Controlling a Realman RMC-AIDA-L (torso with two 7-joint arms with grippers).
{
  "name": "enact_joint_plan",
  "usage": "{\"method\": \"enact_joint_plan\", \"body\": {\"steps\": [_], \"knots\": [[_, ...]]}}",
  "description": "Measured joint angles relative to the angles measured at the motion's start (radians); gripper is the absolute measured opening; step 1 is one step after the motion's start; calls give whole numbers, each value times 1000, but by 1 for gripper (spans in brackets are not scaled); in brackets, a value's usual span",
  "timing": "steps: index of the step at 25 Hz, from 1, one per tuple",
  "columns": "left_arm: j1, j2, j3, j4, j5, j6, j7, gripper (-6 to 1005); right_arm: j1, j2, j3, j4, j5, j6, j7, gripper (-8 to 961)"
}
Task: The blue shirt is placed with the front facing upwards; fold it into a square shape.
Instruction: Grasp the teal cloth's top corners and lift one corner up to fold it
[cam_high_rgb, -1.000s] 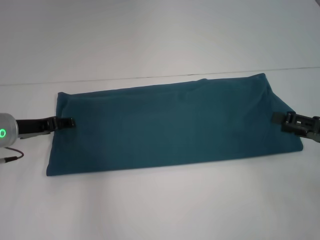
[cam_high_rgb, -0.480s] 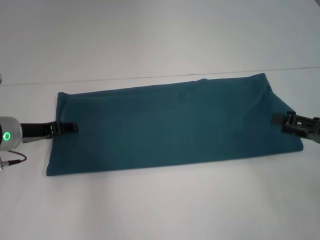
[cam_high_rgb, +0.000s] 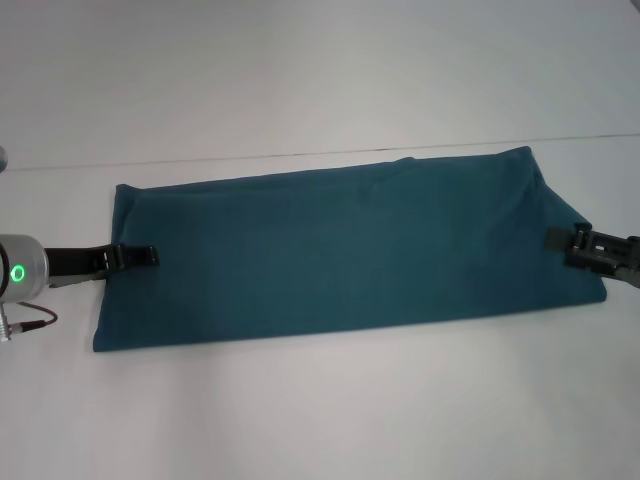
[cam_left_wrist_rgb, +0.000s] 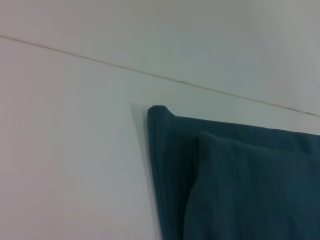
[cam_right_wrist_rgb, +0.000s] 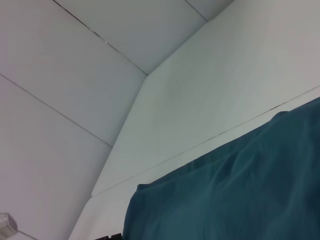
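Note:
The blue shirt (cam_high_rgb: 340, 250) lies flat on the white table as a long teal band, plain side up, with no lettering or collar showing. My left gripper (cam_high_rgb: 135, 257) reaches in low from the left and overlaps the band's left short edge about midway along it. My right gripper (cam_high_rgb: 562, 239) hovers above the opposite short edge, where the cloth slopes down to the table. The left wrist view shows a corner of the blue shirt (cam_left_wrist_rgb: 240, 185) with a second layer folded on top. A rumpled stretch of the blue shirt (cam_right_wrist_rgb: 235, 195) shows in the lower right of the right wrist view.
The white table (cam_high_rgb: 320, 410) extends well past the shirt at the front and back. A thin seam (cam_high_rgb: 250, 157) crosses the surface just behind the shirt's far edge. A red-and-black cable (cam_high_rgb: 30, 320) hangs beside the left arm's wrist.
My left gripper has slid a little toward the front of the table and slightly farther over the shirt's left edge. The right gripper and the shirt have barely moved.

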Motion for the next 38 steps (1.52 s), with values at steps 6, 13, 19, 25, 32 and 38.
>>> {"method": "enact_joint_plan", "body": {"steps": [6, 13, 19, 25, 32, 38], "knots": [[0, -2, 0, 0, 1, 4, 0, 822, 0, 0, 0, 0, 0, 1, 0, 946], [0, -14, 23, 5, -5, 22, 1, 813, 2, 0, 0, 0, 0, 2, 0, 946], [-13, -32, 25, 20, -12, 62, 0, 806, 2, 0, 2, 0, 0, 2, 0, 946], [-26, -38, 24, 46, -15, 89, -11, 798, 2, -2, 0, 8, 0, 6, -1, 946], [-31, -33, 24, 46, -9, 97, -18, 655, -1, -3, 4, 11, 0, 10, -2, 946], [-31, -32, 25, 46, -7, 95, -17, 492, -3, -3, 3, 11, 0, 11, -2, 946]]}}
